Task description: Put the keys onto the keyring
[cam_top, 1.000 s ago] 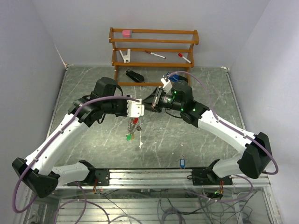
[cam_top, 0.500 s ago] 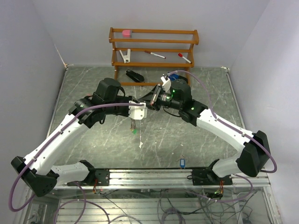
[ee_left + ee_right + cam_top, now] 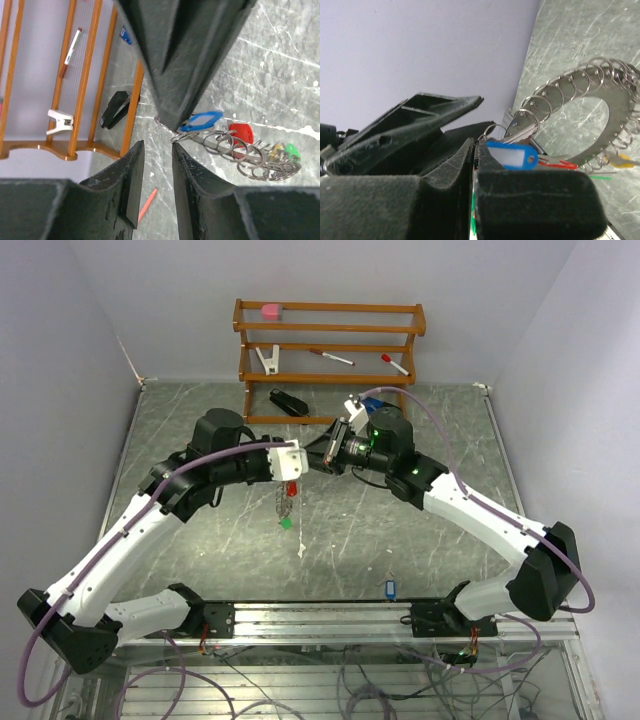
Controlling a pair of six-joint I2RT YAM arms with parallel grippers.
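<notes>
Two pale walls (image 3: pixel 150 300) flank the marbled counter (image 3: pixel 350 530) and wooden rack (image 3: pixel 330 307), seen from above. Left wrist: we see the left end effector (image 3: pixel 157 145) partly open, empty. Right wrist: the right end effector (image 3: pixel 474 145) clamps the keyring, hanging above the counter.

Wooden rack (image 3: pixel 330 308) w/ three tiers at top centre, against back wall (image 3: pixel 330 265). Top tier: pink lump (image 3: pixel 271 311) at left end. Lower tier: white clip (image 3: pixel 268 360) at left, two red-tipped pens (image 3: pixel 331 357) centre & right. Black stapler (image 3: pixel 290 402) on table (image 3: pixel 200 420) just behind rack's front bar, left of centre. Table grey-green, marbled w/ white streaks. Small white scrap (image 3: pixel 300 552) lower centre. Metal rail (image 3: pixel 320 618) along bottom edge, loose cables (image 3: pixel 300 680) below it. Left wrist view: thin red-orange stick (image 3: pixel 147 205) on table, bottom centre.
</notes>
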